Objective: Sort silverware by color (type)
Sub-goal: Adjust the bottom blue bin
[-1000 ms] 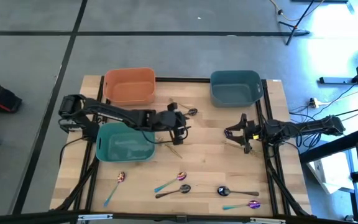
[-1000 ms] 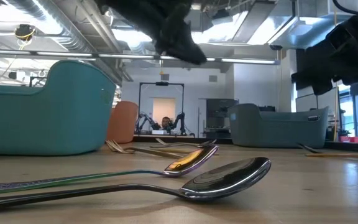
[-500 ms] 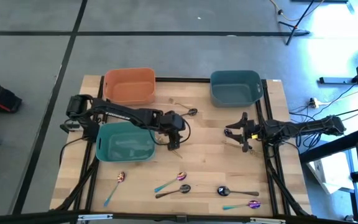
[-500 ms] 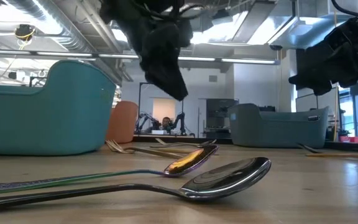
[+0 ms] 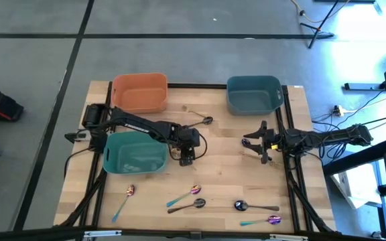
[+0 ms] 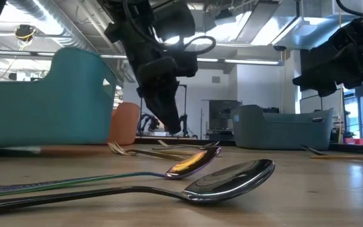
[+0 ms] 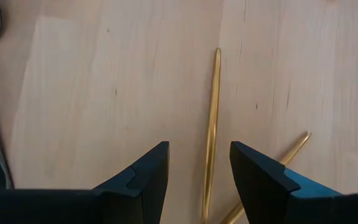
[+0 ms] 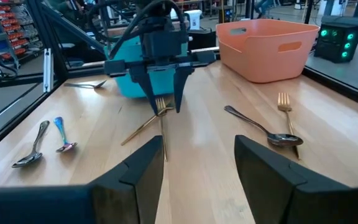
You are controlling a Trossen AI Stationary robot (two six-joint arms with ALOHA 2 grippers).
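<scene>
Two gold forks (image 8: 159, 107) lie crossed on the table beside the teal bin (image 5: 135, 152). My left gripper (image 5: 187, 159) hangs open just above them, pointing steeply down; one gold handle (image 7: 211, 137) runs between its fingers (image 7: 151, 171) without touching them, and a second gold handle (image 7: 293, 151) lies off to one side. My right gripper (image 5: 254, 144) waits open near the table's right edge. More silverware lies flat on the table: a black spoon (image 5: 205, 120) and a gold fork (image 5: 191, 110) at the back, and several iridescent and black spoons along the near edge (image 5: 191, 203).
An orange bin (image 5: 139, 92) stands at the back left and a dark blue-grey bin (image 5: 253, 94) at the back right. A purple spoon (image 5: 246, 142) and a gold piece (image 5: 250, 155) lie by my right gripper. The left arm reaches over the teal bin.
My left gripper has come down toward the gold forks, shifted a little toward the near edge, and tipped from a slant to pointing steeply down, still open. In the low view the teal bin's near side has risen slightly.
</scene>
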